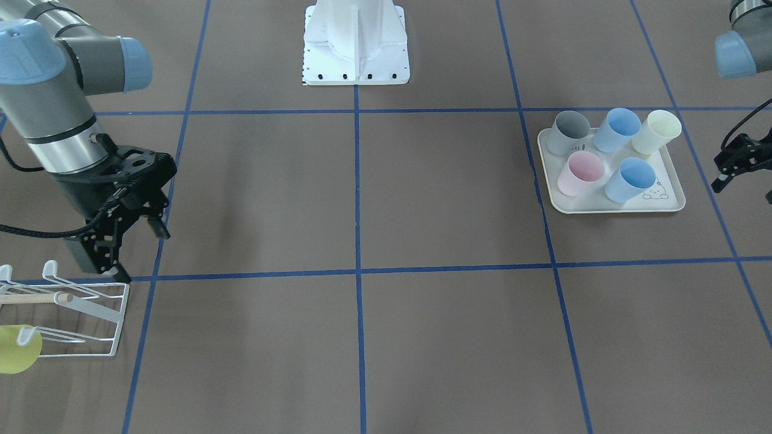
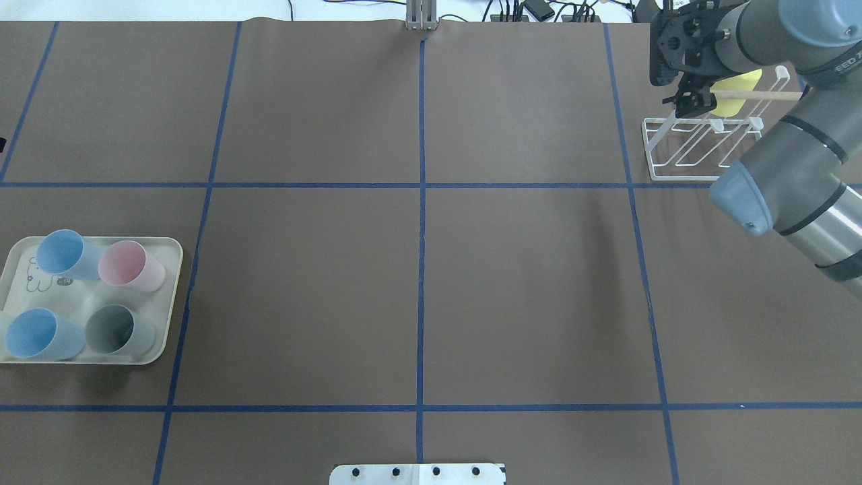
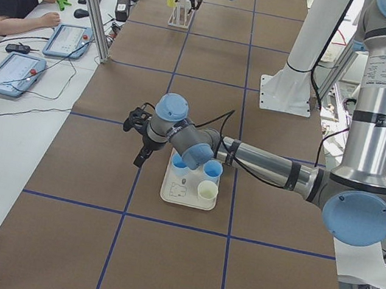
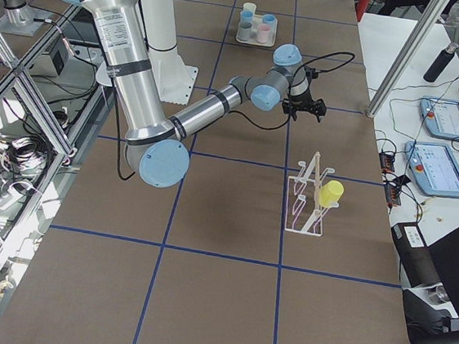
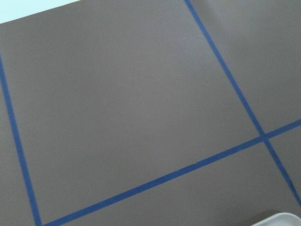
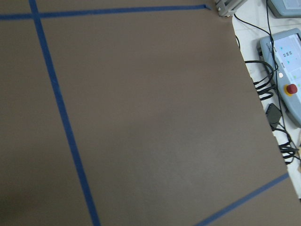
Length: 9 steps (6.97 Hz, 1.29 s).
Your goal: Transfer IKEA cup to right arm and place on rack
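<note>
Yellow cup [image 4: 331,192] sits on white wire rack [image 4: 307,198] prong.

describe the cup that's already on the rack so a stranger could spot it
Find the white wire rack at the table's end on the robot's right. A yellow-green cup hangs on it, the only cup away from the cream tray.

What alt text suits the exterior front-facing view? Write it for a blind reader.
A cream tray of five cups sits at right on a brown, blue-taped table; a white wire rack bearing a yellow cup sits lower left. The right arm's pincer hangs near the rack.
</note>
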Tool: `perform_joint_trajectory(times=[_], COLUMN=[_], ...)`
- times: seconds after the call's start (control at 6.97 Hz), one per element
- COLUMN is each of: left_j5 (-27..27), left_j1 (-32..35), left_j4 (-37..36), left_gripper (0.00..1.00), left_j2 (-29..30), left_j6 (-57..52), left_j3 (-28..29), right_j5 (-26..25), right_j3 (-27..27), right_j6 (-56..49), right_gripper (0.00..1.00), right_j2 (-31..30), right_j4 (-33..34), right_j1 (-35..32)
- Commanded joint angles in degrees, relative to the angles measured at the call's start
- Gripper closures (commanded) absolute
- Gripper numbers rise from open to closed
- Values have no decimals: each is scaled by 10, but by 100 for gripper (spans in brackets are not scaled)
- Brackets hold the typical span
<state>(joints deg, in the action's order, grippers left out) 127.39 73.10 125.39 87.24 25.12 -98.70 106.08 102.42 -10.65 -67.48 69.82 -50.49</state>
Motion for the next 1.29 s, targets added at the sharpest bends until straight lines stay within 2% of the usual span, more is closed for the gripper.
perform_joint_trajectory(times=[0.0, 0.29, 0.57, 0.72, 0.86, 1.0, 1.15], left_j5=[-28, -62, -64, -64, -65, -64, -64], left_j1=[-80, -148, -168, -169, -169, -169, -169], left_j4=[103, 106, 107, 107, 106, 106, 105], left_gripper=[0, 0, 1, 21, 55, 75, 85], left_j2=[-51, -61, -74, -75, -76, -80, -80], left_j6=[122, 170, 168, 169, 169, 168, 166], left_j3=[0, 0, 0, 0, 2, 1, 1], right_j5=[-2, -3, -3, -4, -3, -3, -3], right_j3=[26, 30, 30, 30, 30, 30, 30], right_j6=[158, 165, 165, 165, 165, 164, 164], right_gripper=[1, 1, 1, 1, 1, 1, 1], right_j2=[2, 2, 2, 2, 2, 2, 2], right_j4=[-1, -1, -1, -1, -1, -1, -1], right_j1=[65, 77, 79, 80, 80, 80, 81])
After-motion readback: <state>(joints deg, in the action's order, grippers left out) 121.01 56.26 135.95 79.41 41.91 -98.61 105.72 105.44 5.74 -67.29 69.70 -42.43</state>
